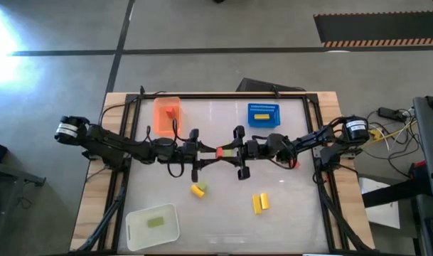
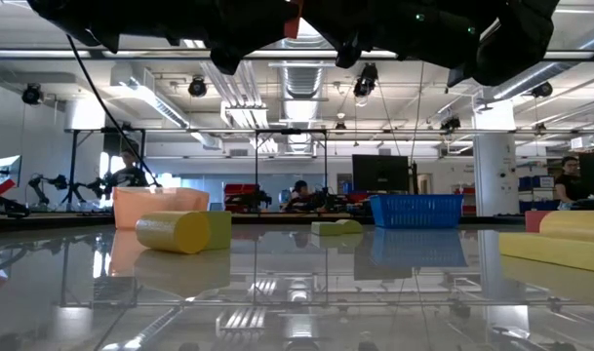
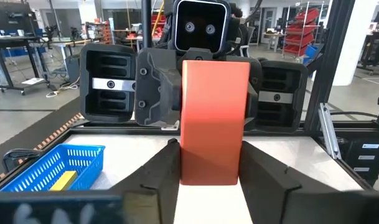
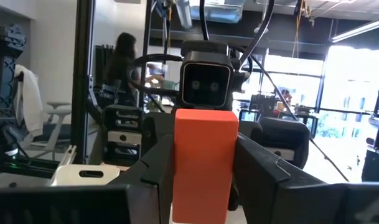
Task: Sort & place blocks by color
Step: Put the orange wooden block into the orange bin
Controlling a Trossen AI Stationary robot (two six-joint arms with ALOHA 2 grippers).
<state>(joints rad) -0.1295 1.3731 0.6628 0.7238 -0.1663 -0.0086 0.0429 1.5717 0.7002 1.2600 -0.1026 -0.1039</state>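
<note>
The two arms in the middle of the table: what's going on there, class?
Both arms meet above the table's centre, passing a red block between them. The left gripper and the right gripper are each closed on it, one at either end. The orange tray holds a red piece, the blue tray a yellow one, the white tray a green one. Yellow and green blocks wait on the table.

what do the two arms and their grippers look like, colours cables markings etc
Both arms are dark, nearly black, slim and jointed, with loose black cables looping along them. Each shoulder end carries a white band: left arm, right arm. The left gripper and right gripper have blocky black housings with ribbed slots and silver strips, plus a black-and-white wrist camera box with two lenses.
</note>
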